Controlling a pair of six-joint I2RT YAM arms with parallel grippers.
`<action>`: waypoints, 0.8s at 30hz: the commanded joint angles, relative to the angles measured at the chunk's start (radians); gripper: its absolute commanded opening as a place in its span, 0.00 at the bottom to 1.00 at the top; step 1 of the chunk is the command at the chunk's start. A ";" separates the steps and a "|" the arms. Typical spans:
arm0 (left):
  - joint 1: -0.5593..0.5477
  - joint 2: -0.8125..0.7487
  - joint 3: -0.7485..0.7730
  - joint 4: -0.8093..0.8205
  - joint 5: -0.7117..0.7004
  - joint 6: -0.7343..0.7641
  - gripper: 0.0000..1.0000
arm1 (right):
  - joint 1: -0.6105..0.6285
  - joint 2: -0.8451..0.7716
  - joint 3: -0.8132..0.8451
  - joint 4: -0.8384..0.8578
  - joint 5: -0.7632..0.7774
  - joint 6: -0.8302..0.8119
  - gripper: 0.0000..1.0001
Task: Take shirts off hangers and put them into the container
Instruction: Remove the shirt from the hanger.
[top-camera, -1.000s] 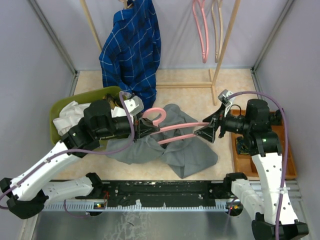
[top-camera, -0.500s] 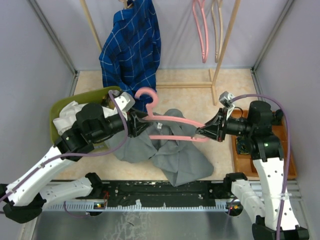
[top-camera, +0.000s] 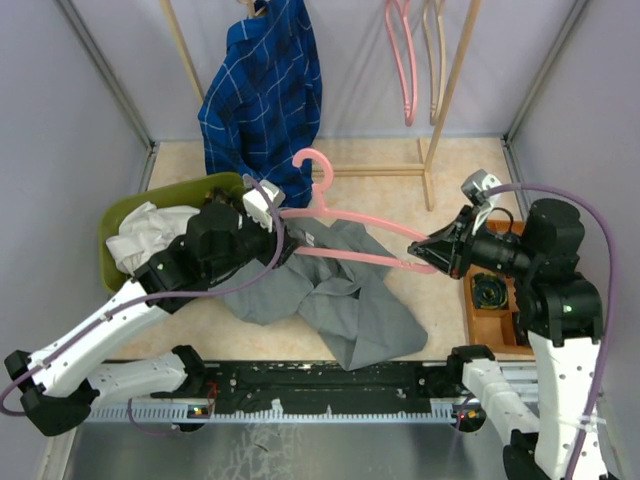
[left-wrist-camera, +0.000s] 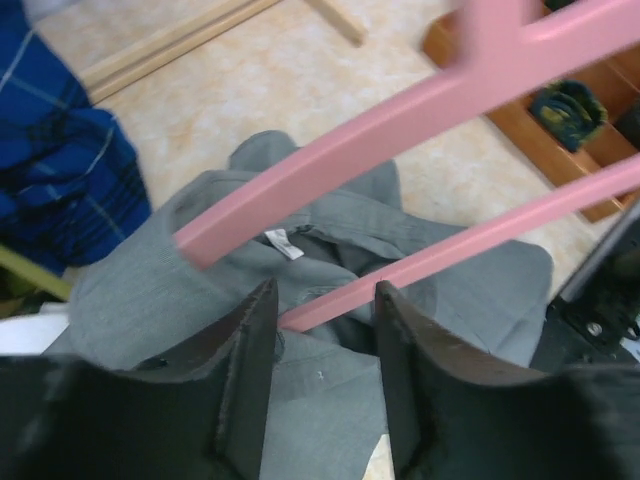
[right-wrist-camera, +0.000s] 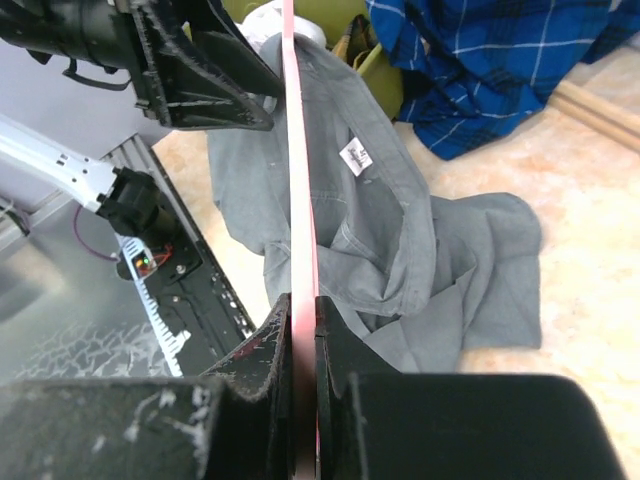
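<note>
Grey shirt (top-camera: 345, 300) is the one being worked on. It lies crumpled on the table between the two arms, just beside the olive-green container (top-camera: 118, 212) but not in it. Its collar end is lifted, because one arm of the pink hanger (top-camera: 350, 255) runs into the cloth there; the left wrist view shows the pink bar disappearing under a grey fold near the neck label.

The right gripper (top-camera: 428, 254) is clamped tight on the far end of that hanger, its fingers (right-wrist-camera: 275, 345) pressed to either side of the thin bar. It holds the hanger out nearly level, hook (top-camera: 315, 165) pointing toward the rack, which I take as bracing it so the shirt can be drawn off the other end.

The left gripper (top-camera: 272, 222) sits at the shirt's collar with its fingers (left-wrist-camera: 245, 360) parted. The hanger's lower bar passes through the gap and grey cloth lies beneath, but I see nothing pinched. It looks placed to take a fresh bite of fabric.

A white shirt (top-camera: 140, 240) is already bundled in the container. The blue checked shirt (top-camera: 262, 100) hangs on the rack behind, so there is a good deal left to do.
</note>
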 joint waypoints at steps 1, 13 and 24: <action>-0.003 -0.016 -0.023 -0.020 -0.213 -0.056 0.41 | -0.004 -0.012 0.153 -0.089 0.084 -0.076 0.00; -0.004 -0.064 -0.107 0.001 -0.197 -0.114 0.00 | -0.004 -0.122 0.233 0.096 0.066 -0.047 0.00; -0.003 -0.032 -0.145 0.079 -0.029 -0.117 0.00 | -0.004 -0.201 0.137 0.314 0.262 0.028 0.00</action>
